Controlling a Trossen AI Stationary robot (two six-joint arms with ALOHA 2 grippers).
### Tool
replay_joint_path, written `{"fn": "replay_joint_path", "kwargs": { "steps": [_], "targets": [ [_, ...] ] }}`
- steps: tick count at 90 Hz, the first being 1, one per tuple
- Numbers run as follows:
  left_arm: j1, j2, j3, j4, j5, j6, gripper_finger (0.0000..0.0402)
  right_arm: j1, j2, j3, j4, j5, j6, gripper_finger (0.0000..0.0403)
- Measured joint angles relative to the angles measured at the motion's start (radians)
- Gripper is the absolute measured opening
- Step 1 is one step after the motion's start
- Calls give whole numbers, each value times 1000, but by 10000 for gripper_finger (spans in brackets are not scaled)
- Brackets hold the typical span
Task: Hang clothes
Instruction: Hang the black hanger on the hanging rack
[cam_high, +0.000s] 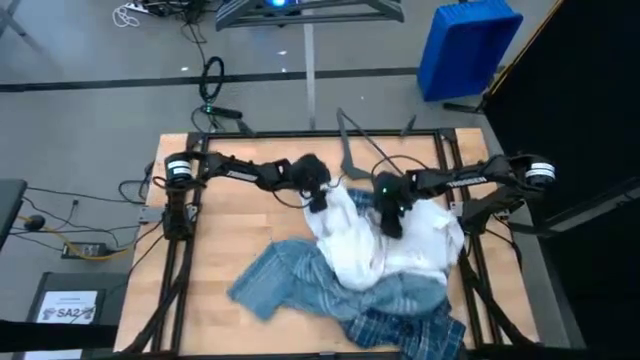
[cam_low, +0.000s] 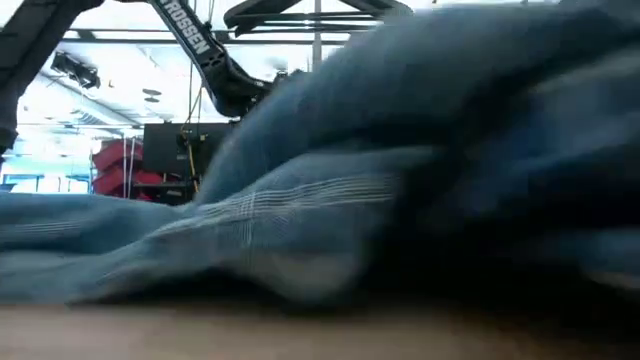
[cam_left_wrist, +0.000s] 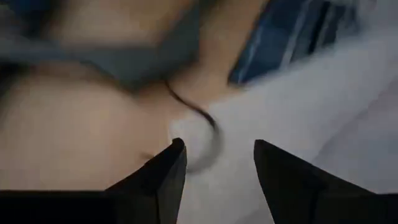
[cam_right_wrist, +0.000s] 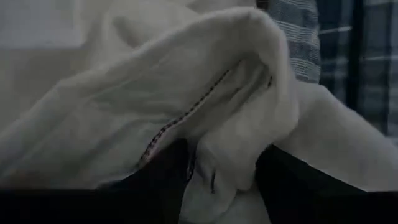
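**Shirts heaped on tabletop as two arms work the white one**

Shirts lie in one tangled pile on the wooden tabletop (cam_high: 210, 240), none yet on a hanger. Nearest the front edge, the plaid shirt (cam_high: 405, 325) is crumpled at the pile's right corner, and the striped shirt (cam_high: 285, 280) spreads flat toward the left; in the low view its folds fill almost the whole picture. The white shirt (cam_high: 385, 245) sits on top of both, toward the back, probably because it is the one being taken first.

The right tool (cam_right_wrist: 221, 171) is pressed into the white shirt, and a thick fold with a stitched seam is bunched between its fingers, but it is still open around the cloth. A grip there would likely serve to lift or steady the garment while the other arm finds an edge. The left tool (cam_left_wrist: 217, 165) hangs just over the white shirt's left edge, fingers parted, with a rounded bit of white cloth and the dark hook of a hanger between them; nothing is pinched yet.

Behind the tools, a dark hanger (cam_high: 350, 150) lies at the back of the tabletop, just beyond the pile, within reach for the next step. In the low view, a dark shape shows high up behind the shirts.

Farther off, on the floor past the tabletop's right corner, stands a blue bin (cam_high: 465, 45). What it holds cannot be told from above.
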Motion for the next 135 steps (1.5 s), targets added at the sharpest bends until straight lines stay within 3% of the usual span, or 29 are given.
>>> {"fn": "replay_joint_path", "kwargs": {
  "steps": [13,35,56,85,135],
  "targets": [
    [-22,-4,3,6,16,5,168,4,0,32,-24,71,-15,151],
    [-26,-2,2,31,-5,2,168,-97,-1,144,-21,138,-85,143],
    [-28,-2,2,64,-6,-3,168,-203,-1,172,29,346,-138,139],
    [-29,-2,2,74,-5,-22,168,-360,9,100,32,297,-139,150],
    [-33,-2,2,75,-5,-22,168,-327,4,-105,220,277,-107,136]
  ]
}}
